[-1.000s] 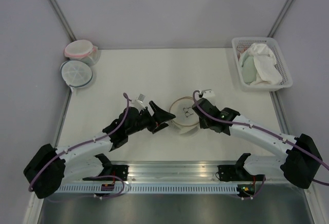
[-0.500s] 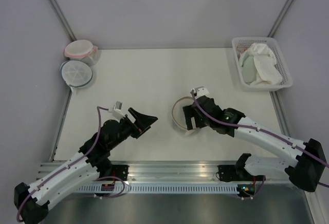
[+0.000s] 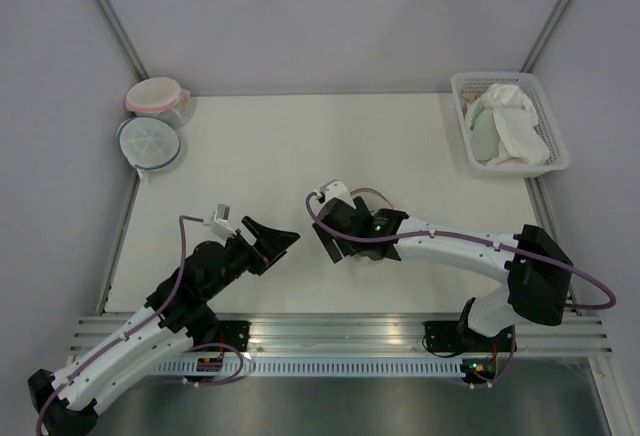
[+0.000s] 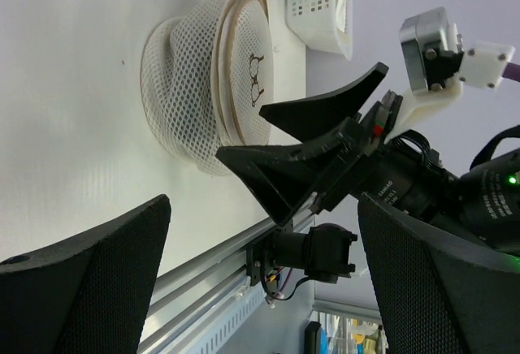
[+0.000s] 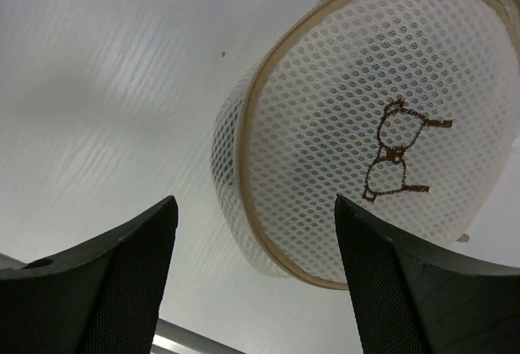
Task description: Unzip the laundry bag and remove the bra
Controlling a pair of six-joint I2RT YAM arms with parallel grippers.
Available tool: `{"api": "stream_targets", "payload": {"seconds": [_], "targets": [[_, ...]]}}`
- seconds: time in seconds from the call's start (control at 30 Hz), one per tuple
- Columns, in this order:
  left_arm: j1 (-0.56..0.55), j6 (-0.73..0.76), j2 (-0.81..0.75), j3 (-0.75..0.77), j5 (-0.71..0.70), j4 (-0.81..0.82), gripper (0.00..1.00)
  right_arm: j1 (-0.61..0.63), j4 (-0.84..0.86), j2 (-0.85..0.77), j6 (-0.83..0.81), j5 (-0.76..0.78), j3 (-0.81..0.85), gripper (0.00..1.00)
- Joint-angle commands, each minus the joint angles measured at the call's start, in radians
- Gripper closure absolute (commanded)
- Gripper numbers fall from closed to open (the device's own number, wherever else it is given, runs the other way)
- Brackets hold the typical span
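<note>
The laundry bag (image 5: 366, 118) is a round cream mesh case with a tan zip rim and a small bra drawing on top. In the right wrist view it lies just beyond my right gripper (image 5: 256, 204), which is open with nothing between its fingers. From above, the right arm covers most of the bag (image 3: 374, 195), and the right gripper (image 3: 335, 248) sits at the bag's left side. My left gripper (image 3: 275, 234) is open and empty, a short way left of the bag. The left wrist view shows the bag (image 4: 203, 70) on the table and the right gripper's fingers (image 4: 325, 127) beside it. The bra is hidden.
A white basket (image 3: 545, 91) holding white and pale green cloths stands at the back right. A pink-rimmed tub (image 3: 155, 96) and a blue-grey-rimmed tub (image 3: 148, 142) sit at the back left. An aluminium rail (image 3: 340, 331) runs along the table's near edge.
The left arm drew back from the bag toward the near left. The right gripper opened and its arm swung left across the bag.
</note>
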Motion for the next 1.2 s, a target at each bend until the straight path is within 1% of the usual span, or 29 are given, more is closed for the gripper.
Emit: {"api": "stream_targets", "payload": {"seconds": [0.0,0.07,0.1,0.17,0.2,0.33,0.37,0.47,0.6,0.7,0.73,0.77,0.8,0.83,0.87,0.9,0.93,0.97,1.0,1.03,1.07,1.1,1.13,1.17], "targets": [[0.004,-0.003,-0.043,-0.019,-0.019,-0.042,0.00,0.000,-0.021,0.045,-0.003,0.124,0.055,0.18],[0.004,-0.007,-0.058,-0.029,-0.024,-0.048,0.01,-0.002,-0.001,0.068,-0.009,0.118,0.058,0.35],[0.004,-0.009,-0.067,-0.032,-0.022,-0.052,0.01,-0.002,-0.001,0.076,-0.010,0.115,0.061,0.60],[0.004,-0.012,-0.072,-0.039,-0.021,-0.057,0.01,-0.002,-0.002,0.090,-0.007,0.107,0.072,0.90],[0.004,-0.012,-0.073,-0.040,-0.018,-0.060,0.01,-0.002,-0.002,0.088,0.000,0.107,0.074,1.00],[0.004,-0.023,-0.070,-0.051,-0.006,-0.062,0.01,-0.002,0.004,0.033,0.010,0.093,0.077,1.00],[0.004,-0.024,-0.072,-0.051,-0.004,-0.062,0.01,-0.002,0.003,-0.005,0.010,0.092,0.075,1.00],[0.004,-0.024,-0.070,-0.048,-0.007,-0.060,0.01,-0.002,-0.017,-0.082,0.042,0.153,0.077,1.00],[0.004,-0.015,-0.052,-0.037,-0.009,-0.048,0.01,-0.015,-0.121,-0.153,0.160,0.421,0.080,1.00],[0.004,-0.004,-0.018,-0.028,0.001,-0.013,0.01,-0.080,-0.212,-0.182,0.247,0.493,0.078,1.00],[0.004,-0.001,-0.008,-0.019,0.002,-0.010,0.01,-0.101,-0.291,-0.182,0.276,0.570,0.080,1.00],[0.004,0.003,0.006,-0.013,0.007,0.000,0.01,-0.149,-0.339,-0.179,0.322,0.630,0.081,0.99],[0.004,0.008,0.034,-0.006,0.016,0.004,0.01,-0.172,-0.402,-0.179,0.435,0.682,0.086,1.00],[0.004,0.014,0.046,0.006,0.020,0.007,0.01,-0.198,-0.506,-0.180,0.506,0.774,0.092,0.99],[0.004,0.014,0.069,0.009,0.024,0.010,0.01,-0.250,-0.554,-0.191,0.566,0.797,0.092,0.98],[0.004,0.014,0.077,0.014,0.033,0.021,0.01,-0.276,-0.579,-0.200,0.644,0.813,0.091,0.46],[0.004,0.014,0.088,0.015,0.036,0.026,0.01,-0.295,-0.588,-0.209,0.657,0.820,0.081,0.09],[0.004,0.016,0.092,0.018,0.040,0.029,0.01,-0.314,-0.565,-0.234,0.648,0.805,0.077,0.02],[0.004,0.020,0.098,0.021,0.045,0.036,0.01,-0.316,-0.526,-0.249,0.552,0.770,0.062,0.02],[0.004,0.023,0.101,0.023,0.044,0.040,0.01,-0.315,-0.396,-0.269,0.490,0.727,0.046,0.02],[0.004,0.029,0.105,0.024,0.040,0.044,0.01,-0.316,-0.322,-0.309,0.414,0.602,0.028,0.02],[0.004,0.046,0.112,0.023,0.037,0.056,0.01,-0.315,-0.242,-0.330,0.287,0.525,0.005,0.02],[0.004,0.066,0.120,0.021,0.036,0.113,0.01,-0.316,-0.106,-0.350,0.230,0.458,-0.044,0.02],[0.004,0.094,0.137,0.020,0.034,0.145,0.01,-0.316,-0.061,-0.372,0.200,0.331,-0.064,0.02]]}}
